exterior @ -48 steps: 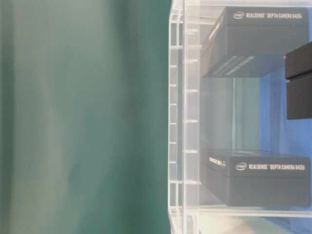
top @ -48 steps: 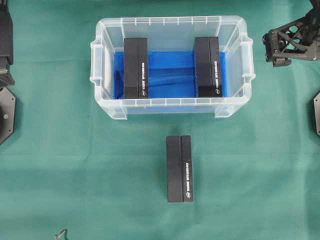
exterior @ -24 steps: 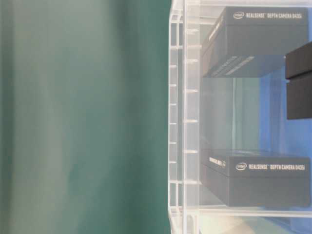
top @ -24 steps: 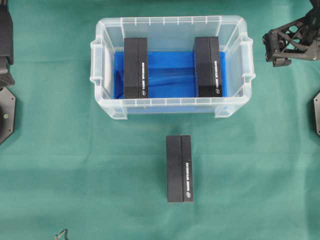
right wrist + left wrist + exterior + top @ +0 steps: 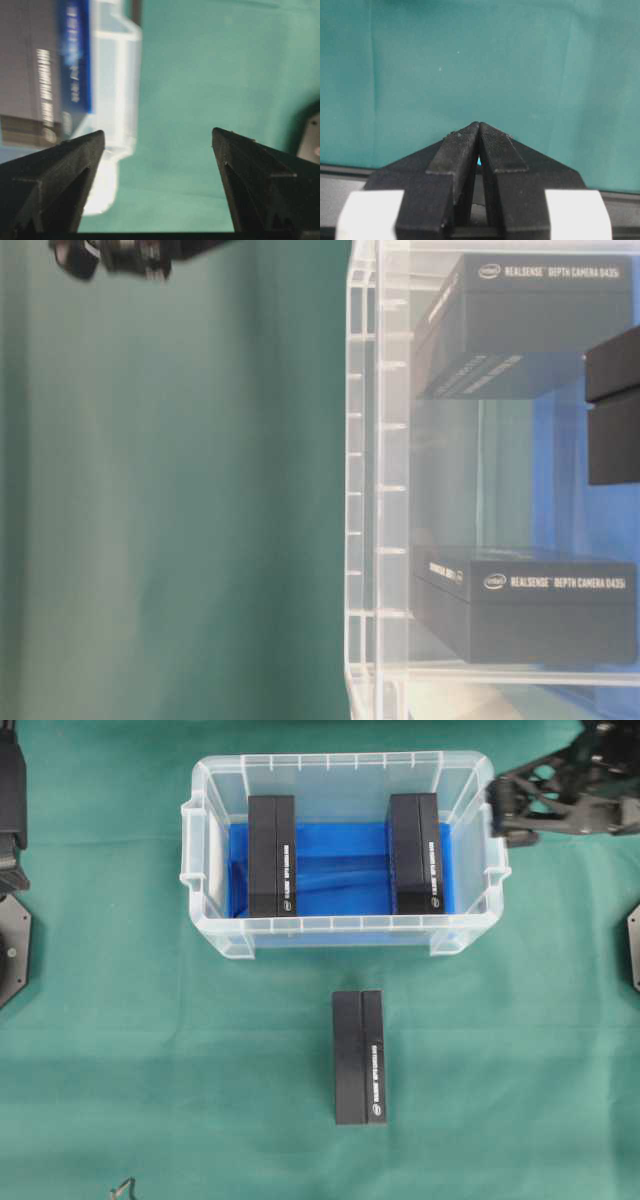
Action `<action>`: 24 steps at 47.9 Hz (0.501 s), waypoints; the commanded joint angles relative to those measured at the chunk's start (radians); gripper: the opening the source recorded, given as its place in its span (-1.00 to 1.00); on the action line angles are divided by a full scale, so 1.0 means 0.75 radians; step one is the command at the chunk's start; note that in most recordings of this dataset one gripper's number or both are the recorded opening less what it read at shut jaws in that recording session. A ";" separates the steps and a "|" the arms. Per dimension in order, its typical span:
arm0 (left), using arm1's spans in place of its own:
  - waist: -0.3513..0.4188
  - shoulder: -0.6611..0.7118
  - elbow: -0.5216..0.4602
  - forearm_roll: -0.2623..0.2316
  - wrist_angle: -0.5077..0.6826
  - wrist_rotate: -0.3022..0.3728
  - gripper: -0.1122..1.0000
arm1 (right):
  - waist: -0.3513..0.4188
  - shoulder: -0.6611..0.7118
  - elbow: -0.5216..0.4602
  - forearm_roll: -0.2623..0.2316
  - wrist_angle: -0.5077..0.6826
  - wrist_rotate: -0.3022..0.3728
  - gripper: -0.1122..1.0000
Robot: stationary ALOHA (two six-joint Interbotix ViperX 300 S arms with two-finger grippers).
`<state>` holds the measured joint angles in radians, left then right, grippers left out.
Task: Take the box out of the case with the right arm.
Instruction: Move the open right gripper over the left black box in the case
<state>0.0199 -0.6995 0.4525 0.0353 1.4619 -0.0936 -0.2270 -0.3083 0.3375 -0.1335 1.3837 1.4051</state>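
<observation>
Overhead, we see the case (image 5: 345,935) at the far centre of the green cloth (image 5: 150,1050), holding two black boxes: the left box (image 5: 271,856) and the right box (image 5: 414,853), well apart on the blue lining. A third box (image 5: 359,1057) lies on the cloth, near side of the case. We find the right gripper (image 5: 503,808) just beside the case's right rim, jaws spread wide and holding nothing. The left gripper (image 5: 479,131) has its fingertips pressed together, empty.

green cloth table (image 5: 120,1050) carries the clear case (image 5: 345,935) and one black box (image 5: 359,1057).
</observation>
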 commanded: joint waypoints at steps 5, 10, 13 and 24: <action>0.004 0.002 -0.031 0.004 -0.006 0.002 -0.80 | 0.029 0.100 -0.143 0.002 -0.027 -0.004 0.77; 0.002 0.002 -0.031 0.006 -0.006 0.002 -0.80 | 0.045 0.186 -0.241 0.002 -0.031 -0.004 0.77; 0.004 0.002 -0.031 0.004 -0.006 0.002 -0.80 | 0.053 0.235 -0.297 0.002 -0.033 -0.004 0.77; 0.004 0.000 -0.033 0.004 -0.006 0.000 -0.80 | 0.076 0.430 -0.538 0.002 -0.035 -0.010 0.77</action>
<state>0.0199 -0.6995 0.4510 0.0368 1.4619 -0.0920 -0.1779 -0.0123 0.0153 -0.1335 1.3652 1.4036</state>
